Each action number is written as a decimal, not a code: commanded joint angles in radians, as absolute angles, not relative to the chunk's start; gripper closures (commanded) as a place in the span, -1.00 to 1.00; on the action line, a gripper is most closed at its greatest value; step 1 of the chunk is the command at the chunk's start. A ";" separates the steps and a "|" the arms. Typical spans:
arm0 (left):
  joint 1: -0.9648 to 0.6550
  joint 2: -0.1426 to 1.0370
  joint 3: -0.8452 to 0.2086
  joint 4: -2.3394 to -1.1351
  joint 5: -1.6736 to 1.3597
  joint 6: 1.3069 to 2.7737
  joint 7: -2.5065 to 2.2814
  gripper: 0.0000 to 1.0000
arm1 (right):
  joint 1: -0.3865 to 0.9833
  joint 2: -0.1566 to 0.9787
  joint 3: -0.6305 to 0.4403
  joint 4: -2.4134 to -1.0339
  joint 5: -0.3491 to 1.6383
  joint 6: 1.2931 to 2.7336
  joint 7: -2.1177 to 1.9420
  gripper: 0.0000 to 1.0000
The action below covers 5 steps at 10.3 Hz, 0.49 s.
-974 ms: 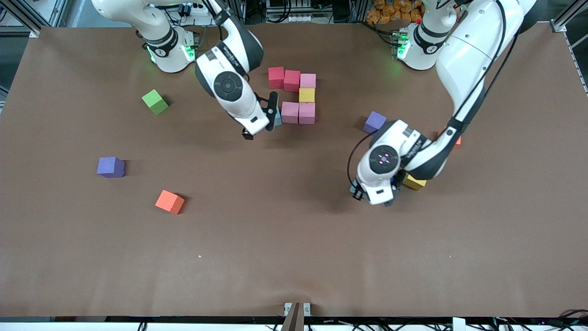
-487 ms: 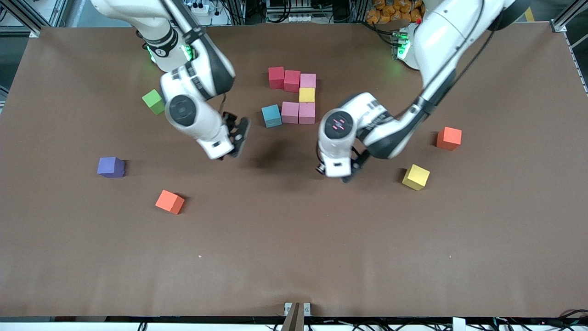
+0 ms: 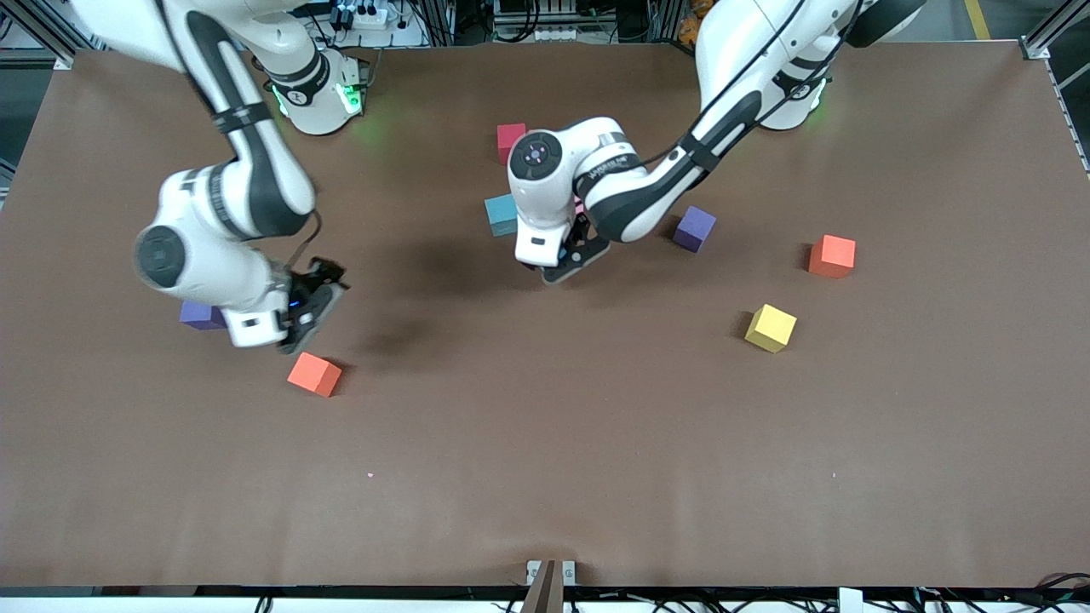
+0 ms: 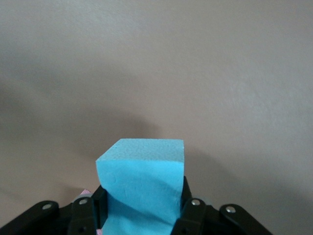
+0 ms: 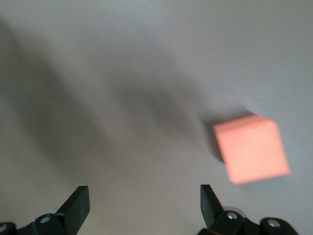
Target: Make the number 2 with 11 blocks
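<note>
Place: robot lab
Signs: two arms bolted to brown table (image 3: 545, 477), aluminium framing (image 3: 1043, 38), cables, power strip (image 3: 362, 15)

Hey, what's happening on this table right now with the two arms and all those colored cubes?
Two robot arms are building a shape from foam cubes. The left gripper is shut on a light blue cube and is over the table beside the partly built cluster, where a red cube and another light blue cube show. The right gripper is open, above the table near an orange cube. A purple cube, another orange cube and a yellow cube lie loose toward the left arm's end.
</note>
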<state>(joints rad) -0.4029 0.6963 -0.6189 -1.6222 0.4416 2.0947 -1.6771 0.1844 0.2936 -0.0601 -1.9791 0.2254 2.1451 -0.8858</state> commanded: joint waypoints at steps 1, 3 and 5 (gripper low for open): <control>-0.438 0.725 -0.609 -1.569 0.448 2.071 -1.615 0.43 | 0.109 0.461 -0.043 -1.787 0.203 2.135 -1.008 -1.00; -0.486 0.779 -0.607 -1.510 0.451 2.071 -1.605 0.44 | 0.078 0.598 -0.043 -1.628 0.168 2.135 -1.168 -1.00; -0.558 0.807 -0.551 -1.465 0.445 2.071 -1.576 0.44 | 0.093 0.644 -0.043 -1.579 0.086 2.143 -1.216 -1.00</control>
